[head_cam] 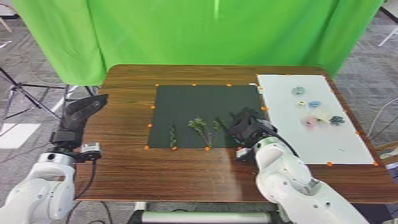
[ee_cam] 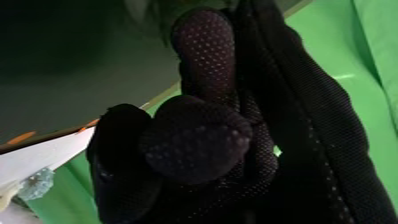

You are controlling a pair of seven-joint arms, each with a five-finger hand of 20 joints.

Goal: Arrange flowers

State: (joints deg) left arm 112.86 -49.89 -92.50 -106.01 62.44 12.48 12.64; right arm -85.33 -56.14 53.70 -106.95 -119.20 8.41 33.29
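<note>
In the head view my right hand [head_cam: 250, 126] is over the right edge of the dark mat [head_cam: 187, 102]. Left of it on the mat lie a leafy green stem [head_cam: 198, 125], a smaller sprig [head_cam: 216, 125] and a thin stem [head_cam: 173, 134]. On the white board [head_cam: 293, 140] are flower heads: pale green [head_cam: 298, 90], blue [head_cam: 314, 104], pink [head_cam: 309, 121], cream [head_cam: 321, 115] and grey-blue [head_cam: 338, 120]. My left hand [head_cam: 83, 110] is open beyond the mat's left side. My right hand's glove [ee_cam: 302, 110] stands before blurred greenery [ee_cam: 160, 12] in the right wrist view; its grip is unclear.
The brown table [head_cam: 124, 170] surrounds the mat and board. Small orange markers [head_cam: 149, 125] line their edges. A green curtain [head_cam: 213, 35] hangs behind the table's far edge. A tripod [head_cam: 35, 95] stands on the floor at the left.
</note>
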